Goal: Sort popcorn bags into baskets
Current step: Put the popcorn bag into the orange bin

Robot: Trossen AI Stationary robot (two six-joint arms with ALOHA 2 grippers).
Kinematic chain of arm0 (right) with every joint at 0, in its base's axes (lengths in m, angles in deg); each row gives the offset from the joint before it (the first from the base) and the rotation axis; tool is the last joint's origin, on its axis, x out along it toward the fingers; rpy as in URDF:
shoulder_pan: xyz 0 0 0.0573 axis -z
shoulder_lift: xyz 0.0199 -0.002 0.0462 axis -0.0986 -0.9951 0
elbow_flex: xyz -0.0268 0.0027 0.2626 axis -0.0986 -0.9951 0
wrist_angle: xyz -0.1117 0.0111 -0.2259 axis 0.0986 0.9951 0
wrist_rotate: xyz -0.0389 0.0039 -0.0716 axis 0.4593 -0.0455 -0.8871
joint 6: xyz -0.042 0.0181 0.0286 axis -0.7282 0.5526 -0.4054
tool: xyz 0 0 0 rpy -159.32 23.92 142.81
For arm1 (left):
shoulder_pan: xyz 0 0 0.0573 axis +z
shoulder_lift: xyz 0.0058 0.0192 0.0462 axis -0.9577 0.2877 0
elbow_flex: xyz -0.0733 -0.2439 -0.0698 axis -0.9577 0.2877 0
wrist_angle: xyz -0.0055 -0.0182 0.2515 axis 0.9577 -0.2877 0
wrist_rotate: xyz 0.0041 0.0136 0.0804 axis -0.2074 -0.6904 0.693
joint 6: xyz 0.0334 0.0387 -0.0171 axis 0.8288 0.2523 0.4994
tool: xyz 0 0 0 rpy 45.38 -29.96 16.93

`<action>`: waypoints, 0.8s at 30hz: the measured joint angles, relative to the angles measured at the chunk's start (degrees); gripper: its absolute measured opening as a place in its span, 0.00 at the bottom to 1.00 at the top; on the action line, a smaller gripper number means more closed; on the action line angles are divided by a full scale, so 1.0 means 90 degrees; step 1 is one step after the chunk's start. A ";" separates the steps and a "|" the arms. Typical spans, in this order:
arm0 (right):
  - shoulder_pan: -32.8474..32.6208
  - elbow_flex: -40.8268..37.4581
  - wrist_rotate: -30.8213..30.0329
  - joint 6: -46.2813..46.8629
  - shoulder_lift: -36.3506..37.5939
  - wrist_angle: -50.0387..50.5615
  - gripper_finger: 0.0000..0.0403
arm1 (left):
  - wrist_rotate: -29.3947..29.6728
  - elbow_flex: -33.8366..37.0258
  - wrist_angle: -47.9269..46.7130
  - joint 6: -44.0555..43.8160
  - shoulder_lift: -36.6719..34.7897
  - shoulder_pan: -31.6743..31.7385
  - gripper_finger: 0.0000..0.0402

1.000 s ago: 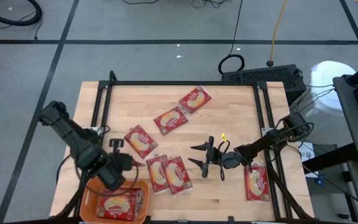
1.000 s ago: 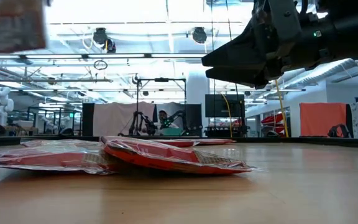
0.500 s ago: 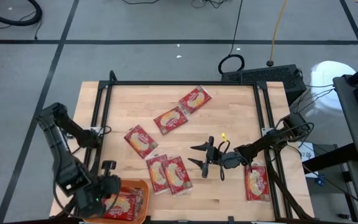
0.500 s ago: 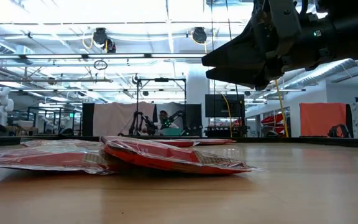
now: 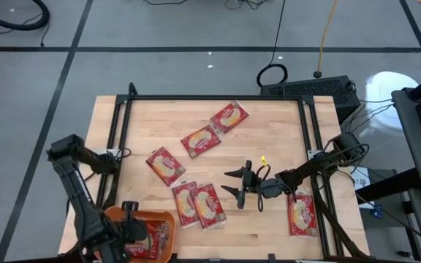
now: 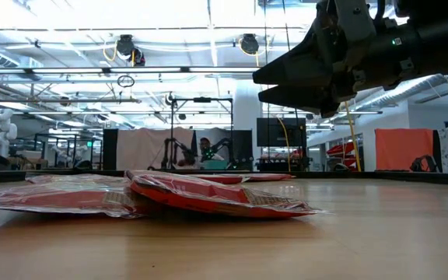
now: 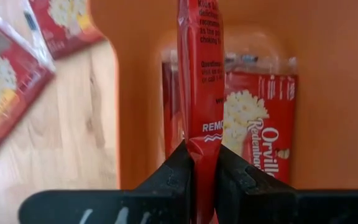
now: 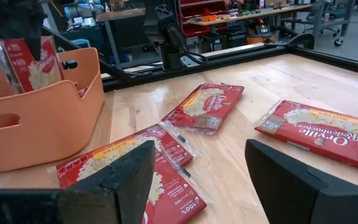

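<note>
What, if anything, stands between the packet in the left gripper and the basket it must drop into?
Nothing visible does. The left gripper holds the packet edge-down directly over the orange basket, where other packets already lie flat.

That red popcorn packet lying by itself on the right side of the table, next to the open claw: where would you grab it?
Probably by a short edge. The packet lies flat on the table, so there is nothing tall to pinch; the open right gripper would likely come from above and close over the thin sealed edge.
</note>
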 joint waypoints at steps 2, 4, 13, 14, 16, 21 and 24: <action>0.0000 0.0000 0.0000 0.0000 0.0000 -0.0001 0.60 | -0.0083 0.0000 0.0003 -0.0070 0.0100 0.0000 0.10; 0.0000 0.0001 0.0000 0.0023 0.0000 0.0000 0.60 | -0.0096 0.0000 0.0010 -0.0111 0.0148 -0.0009 0.10; 0.0002 0.0000 0.0000 0.0165 0.0000 0.0001 0.60 | -0.0041 0.0000 -0.0061 -0.0102 0.0186 0.0007 0.10; 0.0002 0.0000 0.0000 0.0165 0.0000 0.0001 0.60 | -0.0041 0.0000 -0.0040 -0.0096 0.0186 0.0005 0.10; 0.0002 0.0000 0.0000 0.0165 0.0000 0.0004 0.60 | -0.0041 0.0000 0.0015 -0.0052 0.0186 0.0005 0.10; 0.0002 0.0000 0.0001 0.0165 0.0000 0.0004 0.60 | -0.0047 0.0000 0.0100 -0.0037 0.0186 0.0005 0.10; 0.0002 0.0000 0.0001 0.0156 0.0000 0.0010 0.60 | -0.0118 0.0000 0.0236 0.0047 0.0186 0.0005 0.10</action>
